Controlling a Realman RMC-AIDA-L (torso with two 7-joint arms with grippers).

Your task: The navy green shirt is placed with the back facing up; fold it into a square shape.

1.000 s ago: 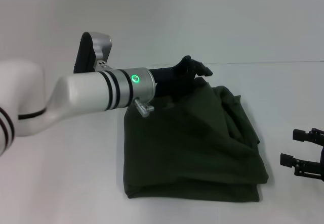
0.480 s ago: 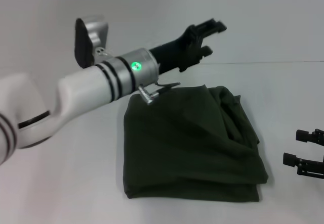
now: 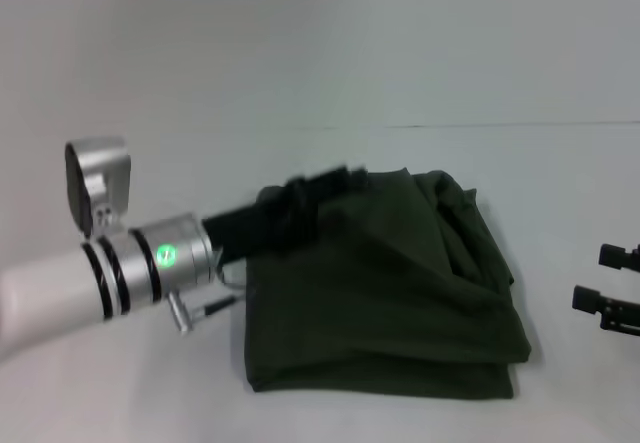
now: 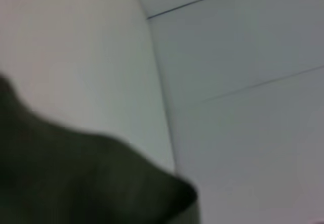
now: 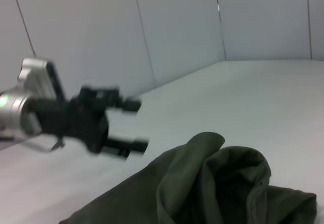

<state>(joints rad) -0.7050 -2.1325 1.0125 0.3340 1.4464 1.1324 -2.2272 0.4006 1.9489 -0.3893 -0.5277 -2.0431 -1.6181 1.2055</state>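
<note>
The navy green shirt [image 3: 390,283] lies folded into a rough square bundle on the white table [image 3: 570,173], with bunched folds along its right side. It also shows in the right wrist view [image 5: 212,188] and as dark cloth close up in the left wrist view [image 4: 76,183]. My left gripper [image 3: 335,181] is blurred with motion over the shirt's far left corner. The right wrist view shows this left gripper [image 5: 137,124] open and holding nothing. My right gripper [image 3: 612,283] sits at the right edge, apart from the shirt, fingers spread.
The left arm's white and silver forearm [image 3: 120,268] with a green light reaches in low from the left. A pale panelled wall [image 5: 177,27] stands behind the table's far edge.
The left gripper rose off the shirt's far edge, then swung down and back leftward with the forearm. The right gripper drifted slightly right. The shirt has not moved.
</note>
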